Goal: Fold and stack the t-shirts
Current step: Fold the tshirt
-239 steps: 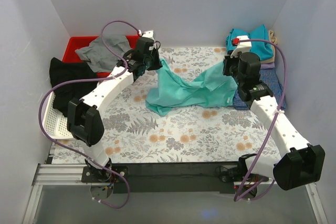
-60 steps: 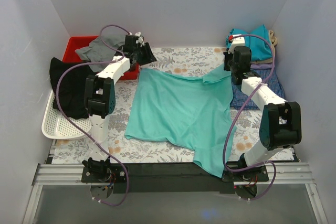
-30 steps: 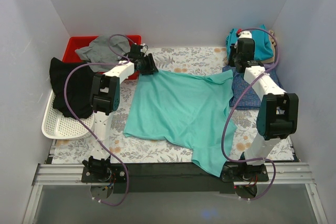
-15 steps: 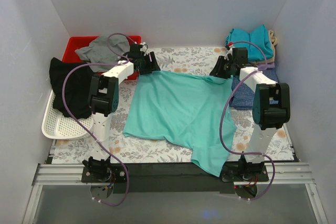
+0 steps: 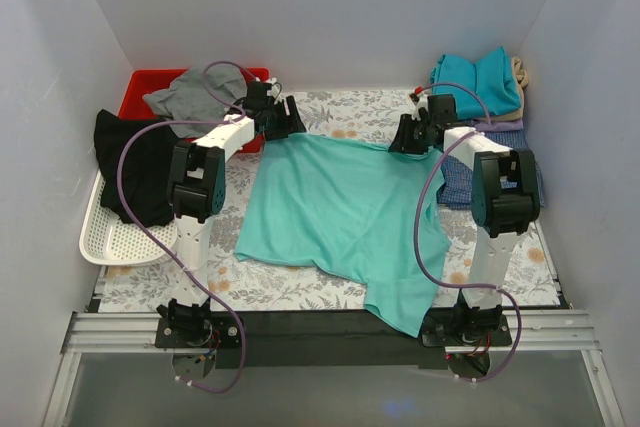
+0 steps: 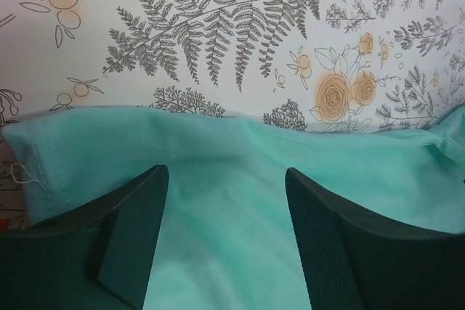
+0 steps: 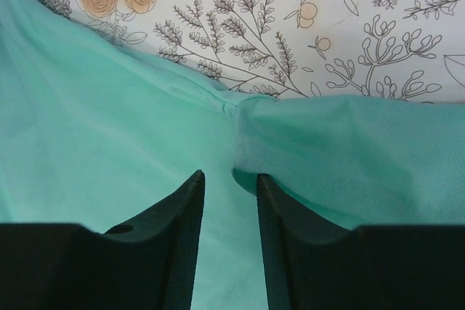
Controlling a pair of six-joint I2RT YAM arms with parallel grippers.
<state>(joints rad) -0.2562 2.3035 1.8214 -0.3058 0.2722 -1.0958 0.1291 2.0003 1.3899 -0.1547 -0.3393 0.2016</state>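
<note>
A mint-green t-shirt (image 5: 340,209) lies spread flat across the floral table, its near corner hanging over the front edge. My left gripper (image 5: 288,121) hovers at the shirt's far left corner. In the left wrist view its fingers (image 6: 138,215) stand wide apart over the cloth (image 6: 218,143), and my left gripper (image 6: 226,172) is open and holds nothing. My right gripper (image 5: 402,139) is at the far right shoulder. In the right wrist view my right gripper (image 7: 229,176) is open by a narrow gap, with a sleeve fold (image 7: 327,157) lying against the right fingertip. More t-shirts are piled at the back right, teal (image 5: 480,79) over blue check (image 5: 455,185).
A red bin (image 5: 145,87) with a grey garment (image 5: 195,92) stands at the back left. A white tray (image 5: 110,239) under a black garment (image 5: 135,162) sits along the left wall. Purple cables loop off both arms.
Both grippers have opened and let go of the shirt's far edge. The right gripper has come down and a little left to the shirt's shoulder. The left arm has come down.
</note>
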